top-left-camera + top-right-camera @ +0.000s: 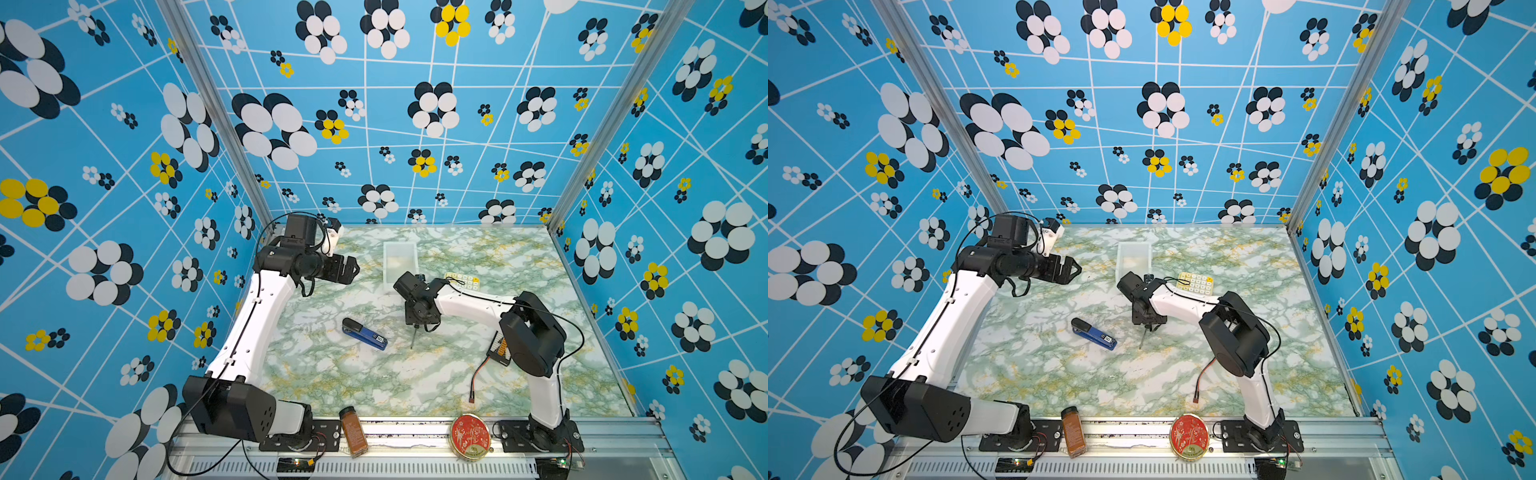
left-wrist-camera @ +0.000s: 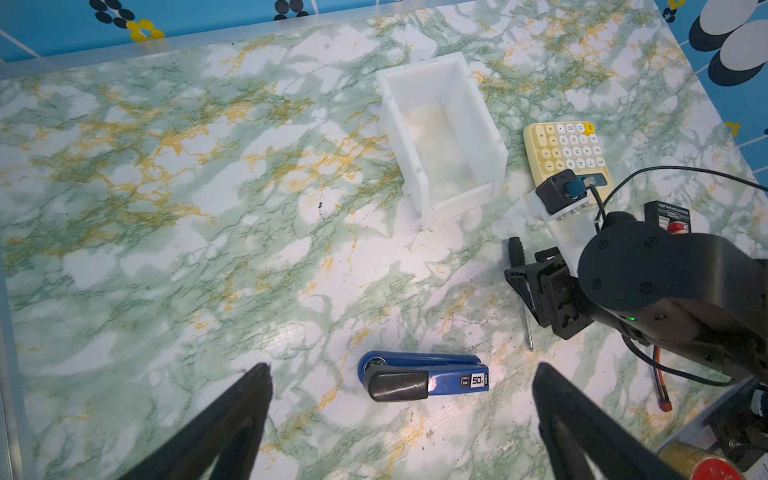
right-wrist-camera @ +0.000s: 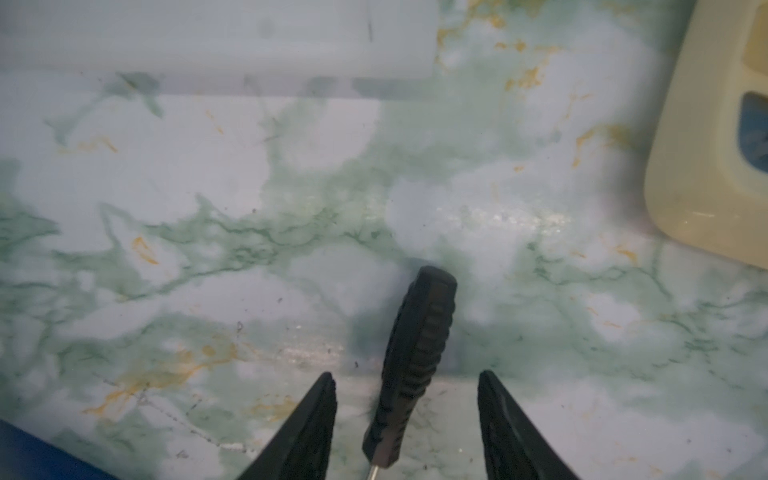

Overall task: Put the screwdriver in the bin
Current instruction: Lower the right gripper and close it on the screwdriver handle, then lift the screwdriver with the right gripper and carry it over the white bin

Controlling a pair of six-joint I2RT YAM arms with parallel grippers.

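Tabletop: a green-and-white marbled sheet [image 1: 374,382] carried everything.
Stapler: the blue-and-black stapler [image 1: 365,332] [image 2: 424,376] lay flat near the middle of the tabletop. It was just on the left-edge side of the screwdriver and not touching it.
Calculator: the cream-yellow calculator [image 1: 465,281] [image 2: 567,153] lay flat on the bin's right-edge side, apart from it. In both top views the right arm partly covered it.
Near edge: a brown spice jar [image 1: 353,432] and a round red tin [image 1: 471,436] sat on the metal rail. A red-and-black lead [image 1: 478,374] lay on the tabletop beside the right arm.
Bin: the white translucent bin [image 1: 387,266] [image 2: 482,120] stood upright near the middle of the far edge.
Screwdriver: the screwdriver [image 1: 414,338] [image 1: 1143,338] [image 3: 415,357] lay flat near the tabletop's middle, on the bin's near side. Its black handle pointed toward the bin and its silver shaft toward the near edge.
Between screwdriver and bin: a strip of marbled tabletop, with the calculator off to its right-edge side.
Right gripper: the right gripper [image 3: 406,374] pointed down over the handle. Its jaws were apart, with one finger on each side. The right wrist view showed a gap on both sides, with the handle about midway and slightly slanted.
Left gripper: the left gripper [image 1: 354,271] hung near the far-left corner with its jaws spread wide and empty, well apart from the screwdriver.
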